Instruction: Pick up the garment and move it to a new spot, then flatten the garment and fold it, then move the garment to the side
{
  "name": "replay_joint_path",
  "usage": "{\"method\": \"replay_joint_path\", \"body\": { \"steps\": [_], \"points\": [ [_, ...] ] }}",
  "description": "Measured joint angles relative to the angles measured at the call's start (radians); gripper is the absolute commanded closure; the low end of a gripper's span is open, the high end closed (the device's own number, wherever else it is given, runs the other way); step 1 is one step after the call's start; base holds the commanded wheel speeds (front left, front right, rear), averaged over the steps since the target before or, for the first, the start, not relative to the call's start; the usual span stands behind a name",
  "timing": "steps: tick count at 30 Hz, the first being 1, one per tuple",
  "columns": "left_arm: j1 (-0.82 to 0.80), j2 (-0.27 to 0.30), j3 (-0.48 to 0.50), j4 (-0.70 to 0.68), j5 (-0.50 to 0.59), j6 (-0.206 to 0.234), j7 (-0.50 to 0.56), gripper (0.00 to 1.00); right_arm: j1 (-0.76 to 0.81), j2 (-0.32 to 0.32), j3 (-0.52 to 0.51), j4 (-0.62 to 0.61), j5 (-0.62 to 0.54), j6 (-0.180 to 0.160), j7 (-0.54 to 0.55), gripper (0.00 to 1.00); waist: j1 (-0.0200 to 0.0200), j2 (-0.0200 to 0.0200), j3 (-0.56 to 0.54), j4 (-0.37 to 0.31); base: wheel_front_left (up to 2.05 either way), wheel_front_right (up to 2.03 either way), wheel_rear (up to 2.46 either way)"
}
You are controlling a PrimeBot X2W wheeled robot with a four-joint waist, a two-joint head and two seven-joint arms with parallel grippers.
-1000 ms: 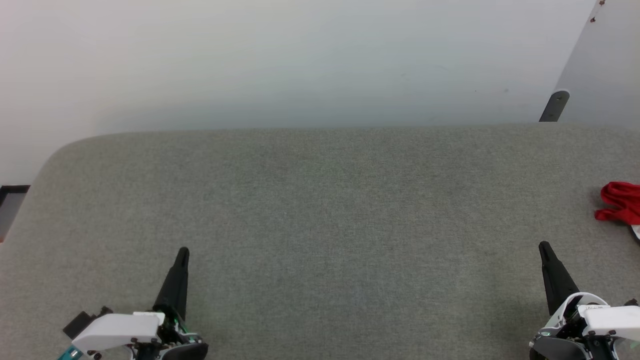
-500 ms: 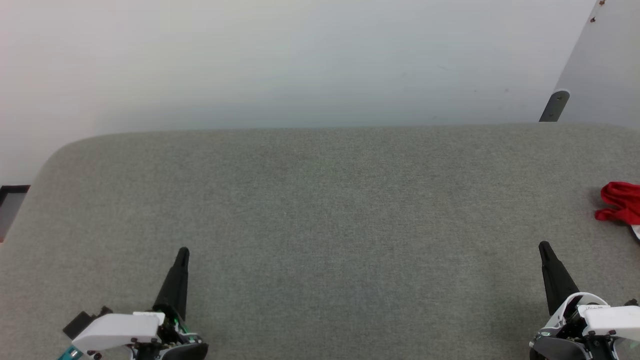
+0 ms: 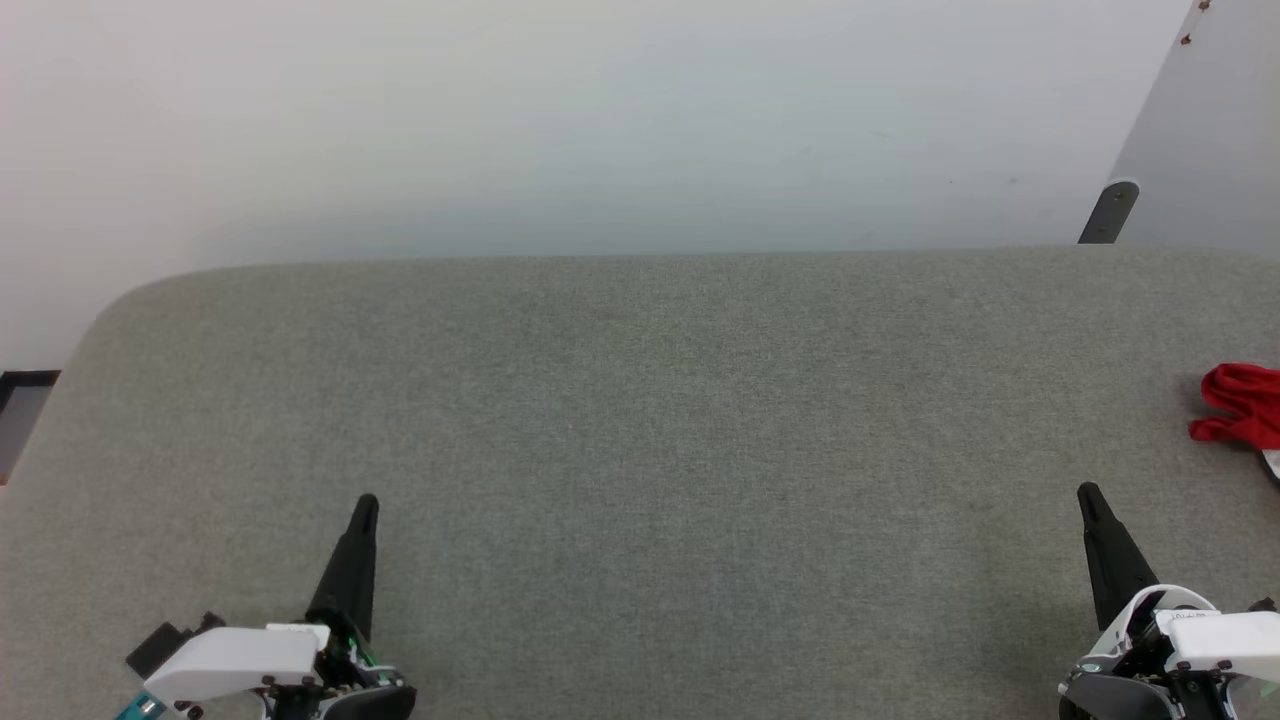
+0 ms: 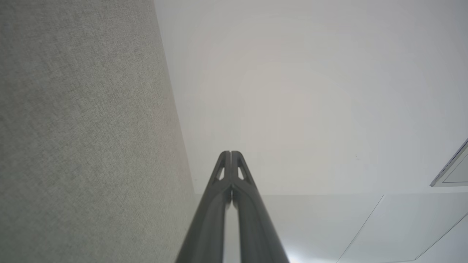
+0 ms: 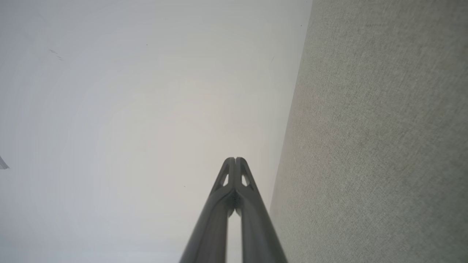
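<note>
A bunched red garment (image 3: pixel 1243 405) lies on the grey fabric table (image 3: pixel 640 430) at the far right, cut off by the head view's edge, with a bit of white at its lower corner. My left gripper (image 3: pixel 366 503) rests at the lower left, shut and empty, far from the garment. My right gripper (image 3: pixel 1088 492) sits at the lower right, shut and empty, below and left of the garment and apart from it. In the left wrist view the left gripper (image 4: pixel 230 152) has its tips pressed together; the right gripper (image 5: pixel 235 159) in its own view looks the same.
A pale wall (image 3: pixel 600 120) rises behind the table's far edge. A dark bracket (image 3: pixel 1108 212) and a grey panel (image 3: pixel 1210 130) stand at the back right. The table's rounded left corner (image 3: pixel 110 300) drops off to the floor.
</note>
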Motion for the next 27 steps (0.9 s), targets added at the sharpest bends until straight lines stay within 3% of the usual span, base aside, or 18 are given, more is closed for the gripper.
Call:
{"method": "replay_joint_path", "body": {
  "steps": [27],
  "points": [
    [0.000,0.000,0.000,0.000,0.000,0.000,0.000,1.00,0.000,0.000,0.000,0.000,0.000,0.000,0.000,1.00,0.0000,0.0001,0.000,0.000,0.00,0.00,0.00]
  ]
}}
